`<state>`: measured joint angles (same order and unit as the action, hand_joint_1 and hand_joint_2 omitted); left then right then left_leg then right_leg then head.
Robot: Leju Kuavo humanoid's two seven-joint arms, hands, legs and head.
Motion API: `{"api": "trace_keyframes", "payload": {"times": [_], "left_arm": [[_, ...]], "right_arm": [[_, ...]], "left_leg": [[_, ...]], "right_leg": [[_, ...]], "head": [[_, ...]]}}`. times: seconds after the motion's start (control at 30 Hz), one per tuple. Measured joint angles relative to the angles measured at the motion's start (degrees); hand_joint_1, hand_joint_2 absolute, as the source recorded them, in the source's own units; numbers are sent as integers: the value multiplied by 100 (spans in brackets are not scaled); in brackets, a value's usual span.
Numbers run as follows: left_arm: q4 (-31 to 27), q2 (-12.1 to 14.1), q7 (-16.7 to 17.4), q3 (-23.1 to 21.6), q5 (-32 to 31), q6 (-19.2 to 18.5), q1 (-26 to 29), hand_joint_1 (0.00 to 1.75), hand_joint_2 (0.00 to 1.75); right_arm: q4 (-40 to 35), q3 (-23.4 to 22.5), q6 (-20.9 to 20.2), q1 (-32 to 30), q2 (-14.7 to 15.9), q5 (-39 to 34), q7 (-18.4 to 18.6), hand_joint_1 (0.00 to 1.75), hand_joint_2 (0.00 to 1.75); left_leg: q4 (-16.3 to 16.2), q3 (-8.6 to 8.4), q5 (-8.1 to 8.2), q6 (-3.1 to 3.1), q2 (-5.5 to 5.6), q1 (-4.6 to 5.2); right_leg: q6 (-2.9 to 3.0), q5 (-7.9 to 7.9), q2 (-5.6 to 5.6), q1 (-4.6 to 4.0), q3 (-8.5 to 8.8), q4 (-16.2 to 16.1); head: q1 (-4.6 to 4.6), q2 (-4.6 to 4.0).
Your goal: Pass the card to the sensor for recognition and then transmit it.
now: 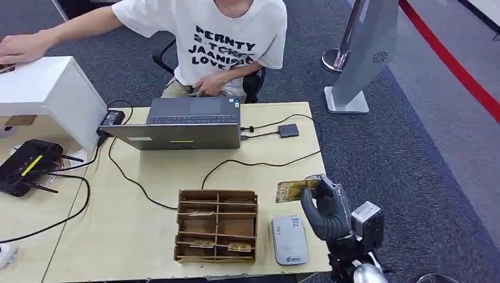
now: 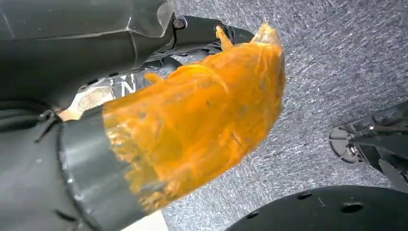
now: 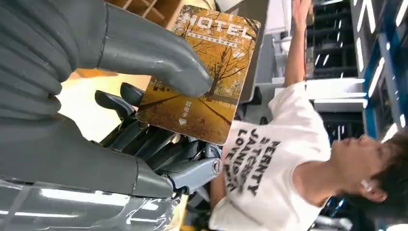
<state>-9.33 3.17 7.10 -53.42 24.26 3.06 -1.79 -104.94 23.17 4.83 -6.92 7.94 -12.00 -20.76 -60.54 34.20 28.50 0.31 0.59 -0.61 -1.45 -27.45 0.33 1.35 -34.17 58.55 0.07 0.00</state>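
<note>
Near the right front corner of the pale wooden table (image 1: pixel 147 236), the robot's right hand (image 1: pixel 323 212) is raised above the tabletop with a yellow hotel key card printed with autumn trees (image 1: pixel 293 190) pinched between its thick grey thumb (image 3: pixel 154 55) and the darker fingers (image 3: pixel 139 132) behind; the right wrist view shows the thumb pressed flat on the printed face and the fingers bracing the back, so the card juts clear of the palm, which I judge is meant to leave most of its surface free to face a reader; the card is held roughly level, not touching anything below; just beside the hand toward the front edge lies the small grey rounded card sensor (image 1: pixel 289 239), flat on the table and near enough that the next move is probably a short lowering of the card over it; to the sensor's left stands a brown cardboard tray divided into compartments (image 1: pixel 217 225), with a few cards lying in some of them; at the far edge a grey open laptop (image 1: pixel 187 124) faces a seated person in a white printed T-shirt (image 1: pixel 221 41); the left hand (image 2: pixel 192 120), wrapped in orange film, hangs over grey carpet and I cannot tell how its fingers lie.
</note>
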Motion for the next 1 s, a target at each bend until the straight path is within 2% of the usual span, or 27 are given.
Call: {"api": "trace_keyframes", "payload": {"times": [0.13, 0.37, 0.63, 0.77, 0.83, 1.0], "left_arm": [[0, 0, 2, 0, 28, 2, 3, 0, 0], [0, -17, 17, 0, 136, 46, 47, 0, 0], [0, -37, 48, 0, 98, 101, 54, 0, 0], [13, -652, 563, -100, -170, 832, 35, 0, 0], [13, -905, 662, -140, -175, 951, 18, 0, 0], [13, -1003, 664, -179, -195, 916, -66, 0, 0]], "right_arm": [[-98, -183, 6, -232, 94, -4, -9, 175, 175], [-157, -507, 341, -821, 407, 245, 352, 175, 175], [-85, -367, 650, -1058, 938, 1023, 883, 175, 175], [-76, -145, 1295, -1240, 1012, 1377, 1176, 175, 175], [-79, 16, 1493, -1305, 1095, 1362, 1244, 175, 175], [-24, 293, 1652, -1274, 1272, 1176, 1294, 175, 175]], "left_leg": [[0, -2, 0, 0, -1, 0], [0, 0, 1, 1, 0, 1], [0, -3, 4, 4, -3, 1], [0, -1, 4, 6, 4, 13], [0, 0, 5, 8, 13, 11], [0, -4, 9, 13, 11, 15]], "right_leg": [[0, 0, 1, 0, 0, 0], [0, 0, -2, 0, 0, -1], [-1, 0, -1, 0, 0, -4], [-2, -1, -9, 12, 2, -4], [-4, 1, -6, 10, 4, -8], [-5, -1, -6, 13, 6, -8]], "head": [[0, 0], [2, 0], [0, 0], [-4, 0], [9, 0], [0, 0]]}}
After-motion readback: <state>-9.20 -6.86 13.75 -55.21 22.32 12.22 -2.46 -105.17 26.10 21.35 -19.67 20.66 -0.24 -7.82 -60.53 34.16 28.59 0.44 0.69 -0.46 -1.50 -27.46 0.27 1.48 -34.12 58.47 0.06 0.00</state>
